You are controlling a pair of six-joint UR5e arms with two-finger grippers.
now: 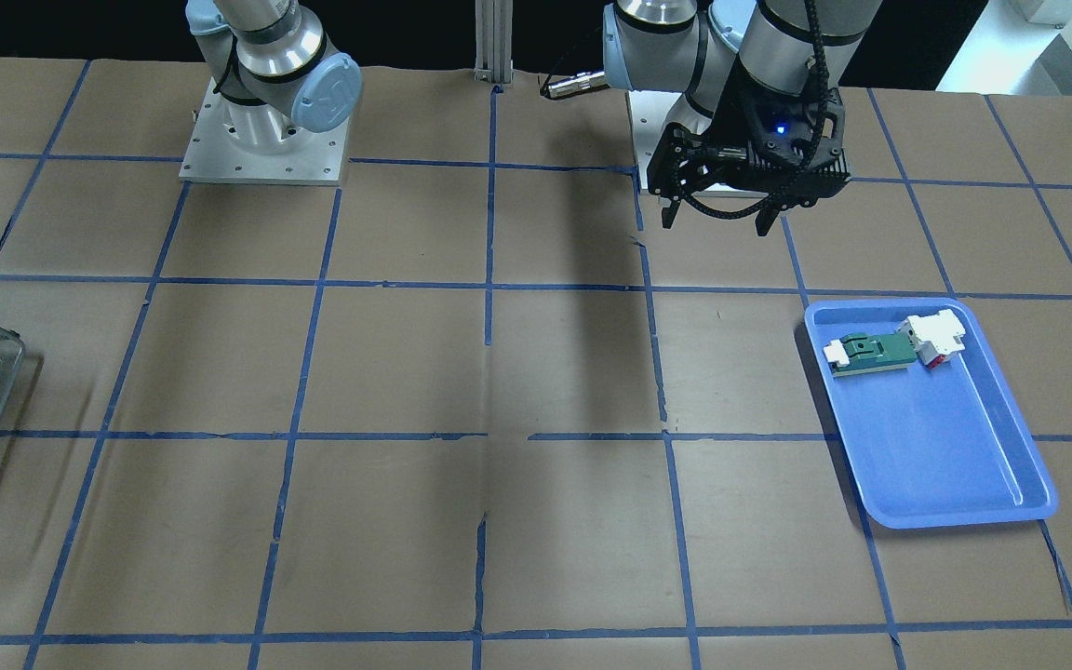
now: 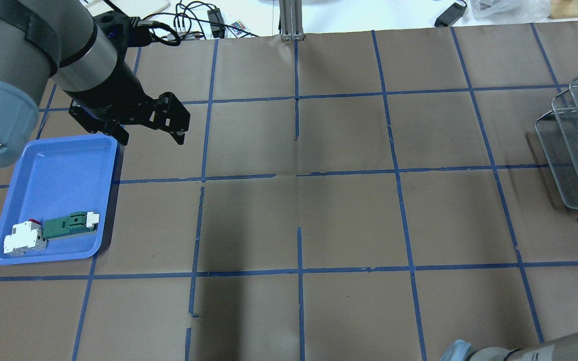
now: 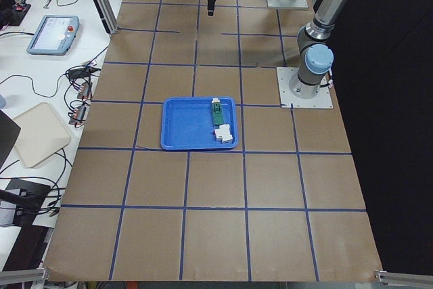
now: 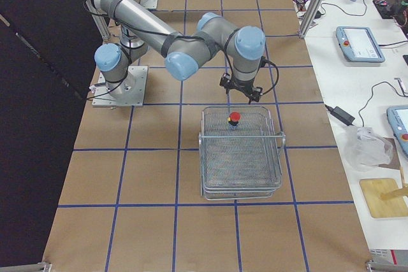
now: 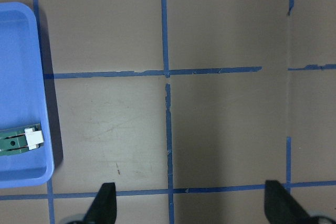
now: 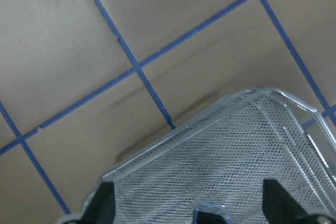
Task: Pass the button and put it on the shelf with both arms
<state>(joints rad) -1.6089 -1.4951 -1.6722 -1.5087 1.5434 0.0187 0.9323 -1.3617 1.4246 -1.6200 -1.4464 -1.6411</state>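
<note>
The button, with its red cap up, sits on the top tier of the wire shelf near its back edge. My right gripper hangs just above and behind it, open and empty. In the right wrist view the open gripper is over the shelf's mesh, and a small bluish, dark part shows at the bottom edge. My left gripper is open and empty, raised beside the blue tray's far corner. It also shows in the front view and the left wrist view.
The blue tray holds a green-and-white flat part and a white block with a red bit. The shelf stands at the table's right end. The brown table has a grid of blue tape.
</note>
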